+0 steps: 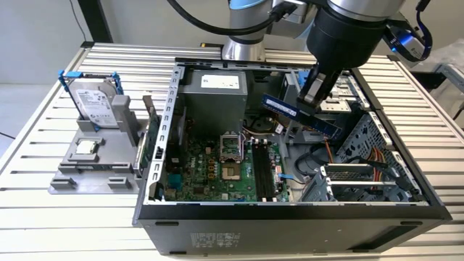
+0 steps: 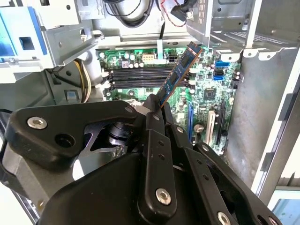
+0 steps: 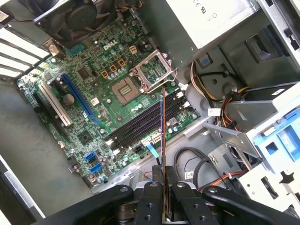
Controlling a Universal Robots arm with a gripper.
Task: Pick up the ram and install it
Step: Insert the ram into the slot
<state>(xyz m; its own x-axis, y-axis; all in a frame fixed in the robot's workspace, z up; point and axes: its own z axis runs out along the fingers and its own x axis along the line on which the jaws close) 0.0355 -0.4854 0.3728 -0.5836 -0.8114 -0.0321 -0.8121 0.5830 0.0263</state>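
The ram (image 1: 281,106) is up in the air over the motherboard (image 1: 206,174), not seated in anything. It's a blue stick hanging at a slant in the exterior view. In the second wrist view the ram (image 2: 180,72) pokes out past the fingers with the motherboard (image 2: 206,89) behind it. In the first wrist view you see the ram (image 3: 162,140) edge-on as a thin line.

The gripper (image 1: 309,101) is clamped on the ram near its middle, with both ends sticking out free. In both wrist views the black fingers sit tight on either side of the stick, so the gripper (image 3: 163,183) clearly has a proper grip, and it's the same story for the gripper (image 2: 155,107) from the other camera.

The long black memory slots (image 3: 145,124) run across the motherboard (image 3: 79,89) beneath the stick, well apart from it. The CPU socket (image 3: 124,90) sits just beside those slots.

The board lies flat in the bottom of the open PC case (image 1: 290,215). Away from the motherboard, outside the case on the exterior view's left, a silver hard drive (image 1: 94,100) with blue brackets stands upright on a gray stand (image 1: 98,175). A small square chip (image 1: 87,145) rests on that stand too. All of it sits on a slatted metal table (image 1: 43,217).
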